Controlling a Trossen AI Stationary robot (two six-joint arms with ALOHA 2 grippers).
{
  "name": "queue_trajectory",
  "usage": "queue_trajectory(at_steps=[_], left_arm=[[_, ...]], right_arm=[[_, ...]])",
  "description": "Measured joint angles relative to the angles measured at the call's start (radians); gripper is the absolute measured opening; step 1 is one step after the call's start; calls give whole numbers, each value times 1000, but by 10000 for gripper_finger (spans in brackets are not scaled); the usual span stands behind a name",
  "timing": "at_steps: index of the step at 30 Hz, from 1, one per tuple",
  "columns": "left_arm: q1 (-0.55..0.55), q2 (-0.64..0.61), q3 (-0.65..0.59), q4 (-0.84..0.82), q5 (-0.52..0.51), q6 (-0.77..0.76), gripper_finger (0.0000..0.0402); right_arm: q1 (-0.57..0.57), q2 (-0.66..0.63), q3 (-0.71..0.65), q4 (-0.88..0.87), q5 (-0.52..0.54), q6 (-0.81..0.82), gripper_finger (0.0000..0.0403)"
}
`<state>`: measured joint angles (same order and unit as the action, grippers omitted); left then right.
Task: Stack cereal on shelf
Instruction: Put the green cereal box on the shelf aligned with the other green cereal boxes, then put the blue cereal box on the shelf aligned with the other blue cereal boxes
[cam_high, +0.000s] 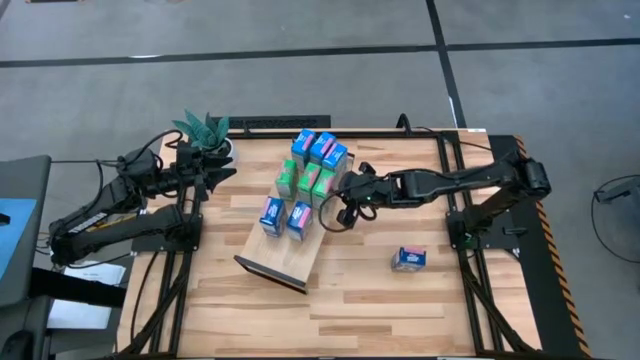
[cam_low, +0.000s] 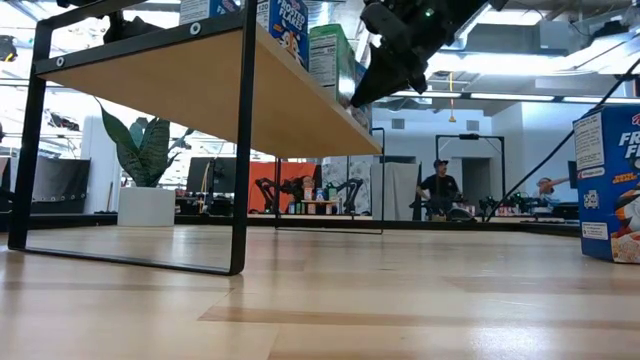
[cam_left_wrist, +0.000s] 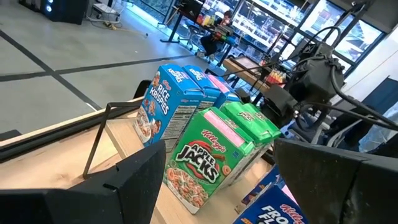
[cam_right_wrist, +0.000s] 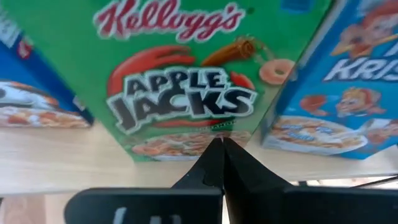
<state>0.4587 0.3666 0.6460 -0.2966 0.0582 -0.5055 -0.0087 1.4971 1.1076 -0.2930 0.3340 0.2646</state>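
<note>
The shelf (cam_high: 277, 253) is a light-wood board on dark legs (cam_low: 240, 150), lying slantwise mid-table. Several blue and green cereal cartons (cam_high: 310, 180) stand upright on its top. One more blue carton (cam_high: 408, 259) lies on the table toward the right near side, and shows at the right edge of the low view (cam_low: 610, 185). My right gripper (cam_right_wrist: 221, 152) is shut, level at the shelf's right edge, pointing at the front of a green Apple Jacks carton (cam_right_wrist: 180, 93). My left gripper (cam_left_wrist: 217, 180) is open, held left of the shelf and facing the cartons (cam_left_wrist: 205, 149). My right gripper has its shut fingertips (cam_right_wrist: 214, 155) at the lower edge of the green carton's front face (cam_right_wrist: 186, 146), coming level from the table's right. I cannot tell whether they touch it. The carton stands upright on the shelf.
A potted plant (cam_high: 205, 130) stands at the far left corner, close to the left gripper. The arms' dark base frames (cam_high: 165, 235) (cam_high: 490, 225) flank the tabletop. Bare wood lies along the near side (cam_high: 330, 320). People sit in the room beyond (cam_low: 437, 185).
</note>
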Motion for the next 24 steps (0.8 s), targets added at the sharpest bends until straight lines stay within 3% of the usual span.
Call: queue_trajectory(at_steps=[24], left_arm=[[0, 0, 0, 0, -1, 23, 286]], right_arm=[[30, -63, 61, -2, -42, -19, 17]])
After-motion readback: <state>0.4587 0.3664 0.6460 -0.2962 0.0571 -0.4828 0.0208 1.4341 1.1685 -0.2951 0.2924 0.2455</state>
